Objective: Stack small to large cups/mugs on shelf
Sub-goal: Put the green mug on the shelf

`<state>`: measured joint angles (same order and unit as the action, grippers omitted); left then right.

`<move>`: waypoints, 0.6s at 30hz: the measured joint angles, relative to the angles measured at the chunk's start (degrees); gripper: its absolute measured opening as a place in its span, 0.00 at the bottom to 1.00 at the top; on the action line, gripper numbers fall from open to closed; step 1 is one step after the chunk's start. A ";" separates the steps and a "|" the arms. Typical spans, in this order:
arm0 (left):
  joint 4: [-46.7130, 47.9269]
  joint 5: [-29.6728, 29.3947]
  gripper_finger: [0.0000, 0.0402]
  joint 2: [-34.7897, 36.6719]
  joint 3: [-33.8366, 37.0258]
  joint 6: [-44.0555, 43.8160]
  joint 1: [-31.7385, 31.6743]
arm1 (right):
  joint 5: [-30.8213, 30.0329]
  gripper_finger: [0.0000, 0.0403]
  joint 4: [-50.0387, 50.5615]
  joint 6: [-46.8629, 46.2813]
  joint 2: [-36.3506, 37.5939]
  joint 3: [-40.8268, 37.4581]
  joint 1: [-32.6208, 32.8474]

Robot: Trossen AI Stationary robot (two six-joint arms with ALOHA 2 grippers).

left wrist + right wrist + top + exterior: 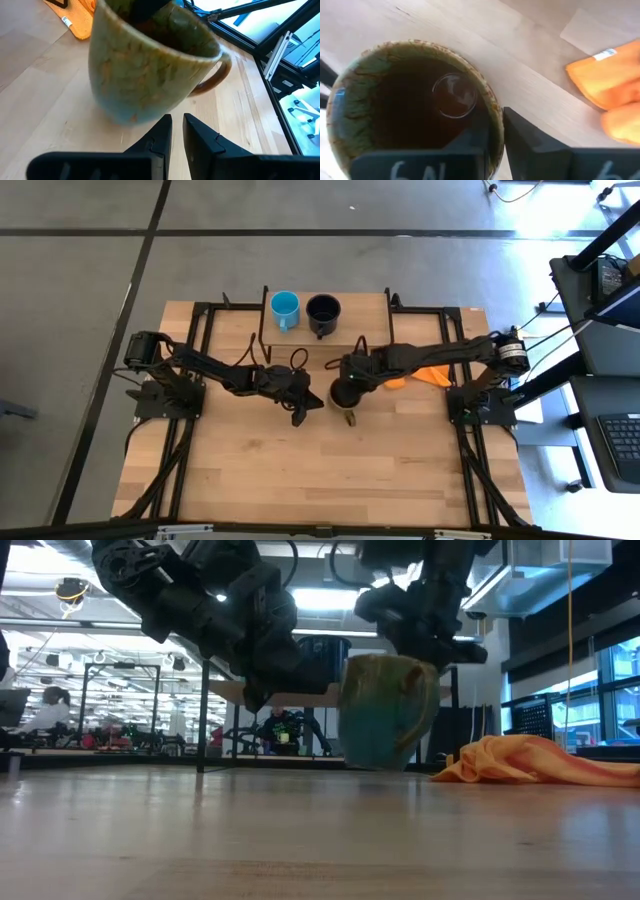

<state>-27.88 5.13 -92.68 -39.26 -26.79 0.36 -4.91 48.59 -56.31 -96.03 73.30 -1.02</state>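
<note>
While the olive mug (345,392) is hanging tilted just above the desk (300,470), you are carrying it with the right hand (492,145), one finger inside the dark bowl and one outside the rim, closed on the wall. Its handle (212,80) is pointing away from the shelf (365,325), which lies straight beyond the mug, toward the desk's back edge. The free spot is sitting to the right of the black mug (323,313) and the blue mug (285,307). The left hand (177,132) is waiting just beside the mug, fingers narrow and empty. The glaze is looking mottled and glossy, the desk pale wood; an orange cloth (420,376) is lying under your right arm.
</note>
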 joint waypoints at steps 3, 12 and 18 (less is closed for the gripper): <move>0.02 0.00 0.10 0.00 0.01 0.34 0.00 | -0.04 0.09 5.44 1.08 0.00 4.01 0.00; 0.40 -0.04 0.10 0.00 0.00 0.44 0.00 | -12.11 0.10 29.49 1.33 0.02 21.31 -0.33; 0.40 -0.08 0.10 0.00 0.02 0.48 0.00 | -12.98 0.09 35.31 3.02 0.09 29.86 -3.94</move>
<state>-27.48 5.04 -92.68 -39.24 -26.30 0.36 -17.90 83.90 -53.29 -95.93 103.16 -4.95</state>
